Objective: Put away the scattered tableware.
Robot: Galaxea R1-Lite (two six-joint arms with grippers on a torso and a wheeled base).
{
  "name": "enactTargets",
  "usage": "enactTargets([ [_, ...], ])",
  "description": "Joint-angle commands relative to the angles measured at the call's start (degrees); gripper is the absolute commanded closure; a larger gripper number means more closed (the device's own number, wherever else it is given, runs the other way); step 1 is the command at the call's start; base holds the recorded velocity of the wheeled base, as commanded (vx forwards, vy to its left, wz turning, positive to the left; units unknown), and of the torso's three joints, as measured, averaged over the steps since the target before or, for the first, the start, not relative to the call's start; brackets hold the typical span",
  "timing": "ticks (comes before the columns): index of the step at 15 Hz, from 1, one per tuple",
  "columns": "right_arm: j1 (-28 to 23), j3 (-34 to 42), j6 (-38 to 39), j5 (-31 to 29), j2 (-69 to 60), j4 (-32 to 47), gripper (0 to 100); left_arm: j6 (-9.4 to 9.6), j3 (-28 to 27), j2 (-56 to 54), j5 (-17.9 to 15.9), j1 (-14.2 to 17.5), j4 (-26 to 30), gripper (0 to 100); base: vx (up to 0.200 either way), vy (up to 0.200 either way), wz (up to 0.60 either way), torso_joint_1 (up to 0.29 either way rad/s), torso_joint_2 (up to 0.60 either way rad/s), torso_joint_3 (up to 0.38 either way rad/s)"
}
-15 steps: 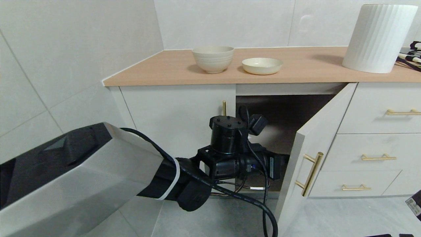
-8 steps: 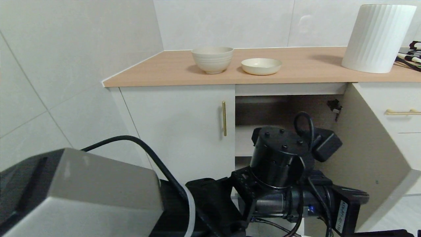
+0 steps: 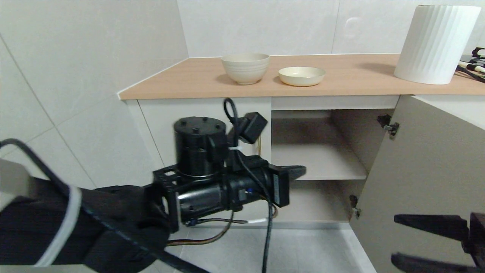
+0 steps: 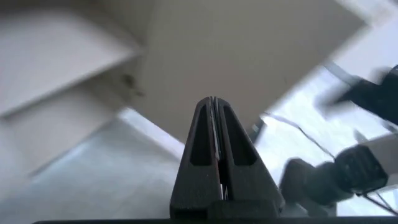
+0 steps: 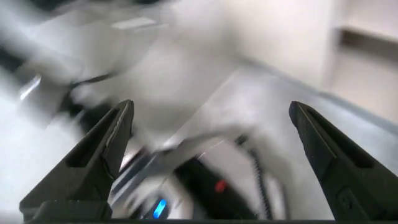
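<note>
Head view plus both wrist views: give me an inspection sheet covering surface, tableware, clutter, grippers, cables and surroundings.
Surface: wooden counter, above a cabinet whose right door is swung open.
Job's things: bowl and plate on the counter, side by side, not touching.
Clutter: white ribbed container at the counter's right end; dark objects beside it, too cropped to identify.
Grippers: left gripper shut, holding nothing, in front of the cabinet; right gripper open, holding nothing, low by the door.
Cables: black cable hanging from the left wrist.
Surroundings: tiled wall, tiled floor.
</note>
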Motion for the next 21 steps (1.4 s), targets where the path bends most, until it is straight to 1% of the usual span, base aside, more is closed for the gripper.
enactTargets([
  [1, -8.4, -8.4, 0.0, -0.5, 11.1, 0.1, 0, 0.21, 8.7, -18.0, 0.1, 9.1, 5.5, 100, 0.000, 0.000, 0.00, 0.000, 0.00, 0.000],
  [2, -10.1, -12.7, -0.2, -0.5, 15.4, 0.2, 0, 0.21, 9.7, -23.3, 0.1, 12.2, 11.2, 100, 0.000, 0.000, 0.00, 0.000, 0.00, 0.000],
  [3, -10.2, -16.4, -0.2, -0.6, 18.5, 0.2, 0, 0.30, 9.8, -27.7, 0.1, 14.0, 16.7, 100, 0.000, 0.000, 0.00, 0.000, 0.00, 0.000],
  [4, -10.2, -19.4, -0.2, -0.8, 21.2, 0.3, 0, 0.91, 9.9, -31.4, 0.1, 15.5, 21.8, 100, 0.000, 0.000, 0.00, 0.000, 0.00, 0.000],
  [5, -10.3, -20.8, -0.2, -1.2, 22.4, 0.3, 0, 1.61, 10.0, -33.2, 0.0, 16.5, 23.9, 100, 0.000, 0.000, 0.00, 0.000, 0.00, 0.000],
  [6, -10.2, -23.0, -0.2, -2.8, 24.1, 0.5, 0, 2.76, 10.8, -35.9, -0.4, 18.3, 26.5, 100, 0.000, 0.000, 0.00, 0.000, 0.00, 0.000],
  [7, -10.2, -25.1, -0.2, -4.5, 25.7, 0.5, 0, 3.02, 11.3, -36.9, -0.4, 19.5, 26.7, 100, 0.000, 0.000, 0.00, 0.000, 0.00, 0.000],
  [9, -10.2, -25.7, -0.2, -5.0, 25.6, 0.6, 0, 3.02, 11.0, -36.9, -0.6, 21.9, 26.7, 100, 0.000, 0.000, 0.00, 0.000, 0.00, 0.000],
  [10, -10.1, -25.4, -0.1, -5.9, 25.0, 1.7, 0, 3.02, 10.7, -36.2, -1.0, 22.8, 26.6, 0, 0.000, 0.000, 0.00, 0.000, 0.00, 0.000],
  [12, -10.1, -26.5, 0.1, -7.7, 23.8, 3.4, 0, 2.67, 10.5, -35.5, -1.4, 23.7, 26.2, 0, 0.000, 0.000, 0.00, 0.000, 0.00, 0.000],
  [15, -10.0, -26.7, 0.2, -8.3, 20.9, 6.0, 0, 2.58, 10.9, -34.8, -1.2, 25.3, 21.2, 0, 0.000, 0.000, 0.00, 0.000, 0.00, 0.000],
  [17, -9.8, -27.2, 0.0, -8.3, 19.7, 8.4, 0, 2.58, 11.2, -35.0, -1.1, 25.8, 20.9, 0, 0.000, 0.000, 0.00, 0.000, 0.00, 0.000],
  [21, -9.8, -27.2, -0.1, -8.3, 19.2, 8.7, 0, 2.76, 11.3, -35.0, -1.4, 25.8, 21.2, 0, 0.000, 0.000, 0.00, 0.000, 0.00, 0.000],
])
